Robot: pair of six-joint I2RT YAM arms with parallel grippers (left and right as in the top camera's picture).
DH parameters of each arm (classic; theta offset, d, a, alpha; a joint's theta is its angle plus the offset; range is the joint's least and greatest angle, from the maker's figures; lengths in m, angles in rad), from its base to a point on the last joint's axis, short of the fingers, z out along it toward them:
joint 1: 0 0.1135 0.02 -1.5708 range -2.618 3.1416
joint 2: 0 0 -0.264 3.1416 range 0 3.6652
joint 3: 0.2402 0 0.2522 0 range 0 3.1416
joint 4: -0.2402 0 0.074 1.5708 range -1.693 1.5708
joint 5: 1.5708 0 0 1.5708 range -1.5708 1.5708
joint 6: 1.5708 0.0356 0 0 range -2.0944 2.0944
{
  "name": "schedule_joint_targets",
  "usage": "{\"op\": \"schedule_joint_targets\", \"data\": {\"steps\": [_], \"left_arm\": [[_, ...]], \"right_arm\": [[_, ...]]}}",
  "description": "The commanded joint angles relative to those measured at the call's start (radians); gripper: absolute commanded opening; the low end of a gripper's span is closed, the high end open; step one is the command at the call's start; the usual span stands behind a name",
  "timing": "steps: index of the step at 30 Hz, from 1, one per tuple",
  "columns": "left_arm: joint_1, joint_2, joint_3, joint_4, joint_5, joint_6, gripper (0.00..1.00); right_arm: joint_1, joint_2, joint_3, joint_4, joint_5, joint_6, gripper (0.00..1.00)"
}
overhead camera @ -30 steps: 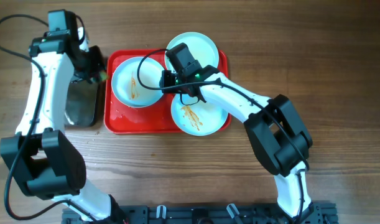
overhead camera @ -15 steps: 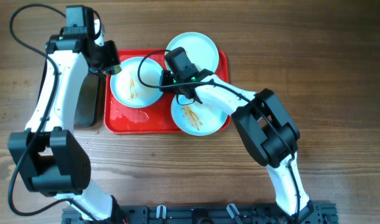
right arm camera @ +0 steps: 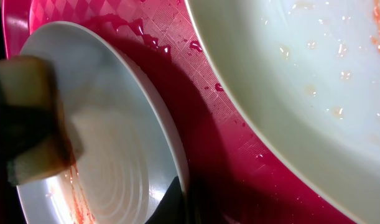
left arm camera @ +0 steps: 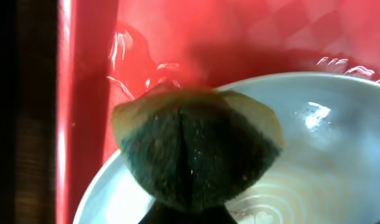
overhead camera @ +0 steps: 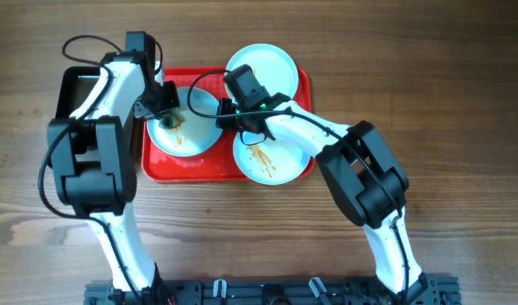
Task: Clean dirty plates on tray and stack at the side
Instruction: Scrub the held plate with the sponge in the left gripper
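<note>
Three pale plates lie on the red tray (overhead camera: 191, 174). The left plate (overhead camera: 195, 137) has a sauce streak. The front right plate (overhead camera: 284, 161) has orange-brown streaks, and the back plate (overhead camera: 267, 61) has an orange-brown streak. My left gripper (overhead camera: 167, 113) is shut on a dark green and yellow sponge (left arm camera: 196, 149) that presses on the left plate (left arm camera: 320, 155) near its left rim. My right gripper (overhead camera: 226, 115) is shut on that plate's right rim (right arm camera: 177, 186). The right wrist view shows the sponge (right arm camera: 28, 130) across the plate.
A black metal pan (overhead camera: 76, 89) sits left of the tray on the wooden table. Water drops lie on the tray floor (right arm camera: 208, 87) between the plates. The front right plate's rim (right arm camera: 289, 93) is close beside my right gripper.
My left arm has swung right from over the black pan and brought the sponge down onto the left plate. My right gripper has stayed on that plate's rim.
</note>
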Motion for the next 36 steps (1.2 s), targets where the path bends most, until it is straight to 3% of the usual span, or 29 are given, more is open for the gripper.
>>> {"op": "schedule_joint_targets", "data": {"steps": [1, 4, 8, 10, 16, 19, 22, 25, 26, 29, 33, 35, 36], "left_arm": [[-0.051, 0.085, -0.014, -0.082, 0.098, -0.021, 0.04], [-0.129, 0.114, -0.017, -0.191, 0.115, 0.002, 0.04], [-0.197, 0.114, -0.084, -0.205, 0.068, 0.083, 0.04], [-0.179, 0.114, -0.092, -0.18, -0.014, -0.003, 0.04], [-0.084, 0.114, -0.092, -0.131, -0.403, -0.525, 0.04], [-0.087, 0.114, -0.092, -0.116, -0.414, -0.572, 0.04], [-0.109, 0.114, -0.092, -0.144, -0.387, -0.511, 0.04], [-0.135, 0.114, -0.092, -0.162, -0.198, -0.117, 0.04], [-0.135, 0.114, -0.092, -0.161, -0.168, -0.072, 0.04], [-0.135, 0.114, -0.093, -0.034, 0.128, 0.201, 0.04], [-0.135, 0.114, -0.166, 0.228, 0.14, 0.209, 0.04], [-0.134, 0.114, -0.196, 0.295, 0.036, 0.095, 0.04], [-0.134, 0.114, -0.203, 0.306, -0.119, -0.059, 0.04]], "right_arm": [[-0.002, 0.043, -0.006, -0.005, -0.006, 0.007, 0.05], [-0.002, 0.043, -0.006, 0.01, -0.018, 0.007, 0.05], [-0.006, 0.043, -0.006, 0.014, -0.02, 0.004, 0.05], [-0.01, 0.043, -0.006, 0.014, -0.021, 0.004, 0.04], [-0.016, 0.043, -0.006, 0.011, -0.032, 0.003, 0.05], [-0.018, 0.043, -0.006, 0.014, -0.03, 0.004, 0.05], [-0.024, 0.043, -0.006, 0.01, -0.031, 0.003, 0.05], [-0.027, 0.043, -0.006, 0.011, -0.043, 0.003, 0.05], [-0.028, 0.043, -0.006, 0.012, -0.043, 0.003, 0.05], [-0.029, 0.043, -0.006, 0.014, -0.043, 0.0, 0.05], [-0.035, 0.043, -0.006, 0.014, -0.043, 0.001, 0.05], [-0.038, 0.043, -0.006, 0.014, -0.043, 0.001, 0.05], [-0.041, 0.043, -0.006, 0.014, -0.043, 0.0, 0.05]]}}
